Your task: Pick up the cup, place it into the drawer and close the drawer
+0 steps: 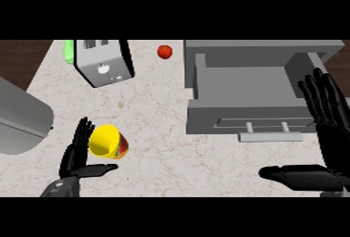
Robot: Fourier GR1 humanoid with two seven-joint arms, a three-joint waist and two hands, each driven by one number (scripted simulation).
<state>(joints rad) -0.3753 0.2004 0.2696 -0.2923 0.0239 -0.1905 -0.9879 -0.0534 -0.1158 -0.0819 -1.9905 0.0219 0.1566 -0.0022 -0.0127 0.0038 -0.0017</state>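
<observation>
A yellow cup (108, 142) with a red and green band stands on the marble counter at the lower left. My left hand (77, 155) is right beside it on its left, fingers straight and thumb stretched out below the cup, not curled round it. The grey drawer (242, 115) is pulled open at the upper right, its inside bare, with a pale handle (271, 136) on the front. My right hand (327, 115) is open at the right edge, fingers pointing up beside the drawer's right side, thumb (294, 175) sticking out to the left.
A silver toaster (103, 62) stands at the back left with a green object (68, 51) behind it. A red tomato-like fruit (165, 51) lies near the back edge. A large grey appliance (21, 120) fills the left edge. Dark wood floor shows beyond the counter.
</observation>
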